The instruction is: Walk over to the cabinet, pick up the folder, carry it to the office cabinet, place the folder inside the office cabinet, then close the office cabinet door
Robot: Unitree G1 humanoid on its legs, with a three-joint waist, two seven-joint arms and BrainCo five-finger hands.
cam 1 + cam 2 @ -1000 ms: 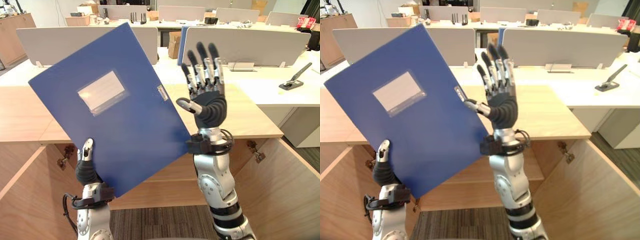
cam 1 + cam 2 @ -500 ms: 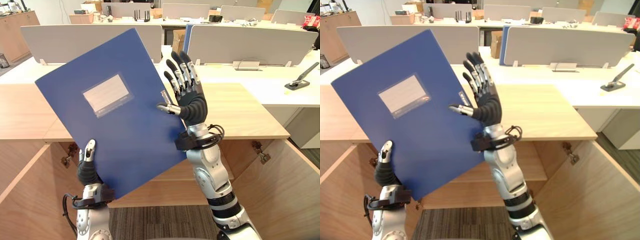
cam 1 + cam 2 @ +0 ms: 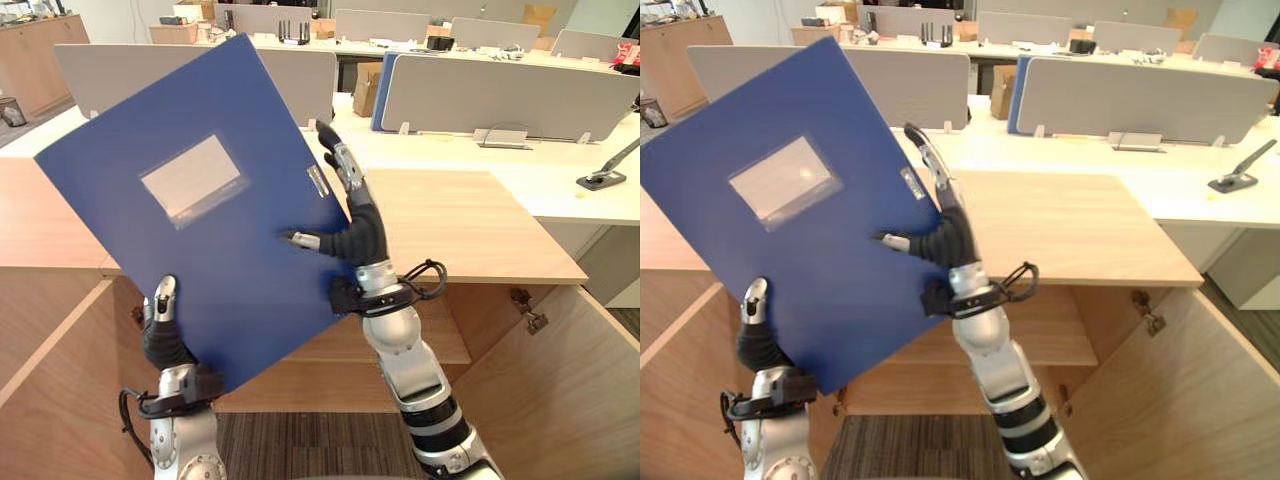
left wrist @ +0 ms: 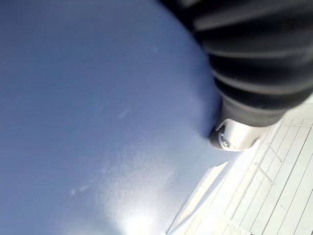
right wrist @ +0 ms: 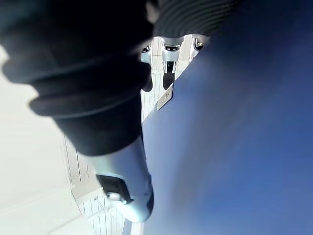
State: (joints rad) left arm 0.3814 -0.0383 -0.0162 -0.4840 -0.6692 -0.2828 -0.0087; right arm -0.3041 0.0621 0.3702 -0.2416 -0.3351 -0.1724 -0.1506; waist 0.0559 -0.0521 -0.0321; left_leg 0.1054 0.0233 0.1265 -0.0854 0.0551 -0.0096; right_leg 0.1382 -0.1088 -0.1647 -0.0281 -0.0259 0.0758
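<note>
1. The blue folder [image 3: 220,230] is held up in the air before the robot, tilted, its front face toward the head camera.
2. A clear label pocket [image 3: 192,178] sits on the folder's front, and a small metal clip [image 3: 318,181] sits near its right edge.
3. The left hand [image 3: 162,325] grasps the folder's lower edge, with its thumb pressed on the front and its fingers hidden behind.
4. The right hand [image 3: 352,235] is open at the right edge: its thumb lies across the front, and its straight fingers run up along the edge.
5. Behind the folder is a wooden surface [image 3: 470,220], the top of a cabinet [image 3: 440,345] with 2 doors open, 1 at each side; the right door [image 3: 560,390] is near the right arm.
6. Grey dividers [image 3: 500,95] stand on the white desks beyond.
</note>
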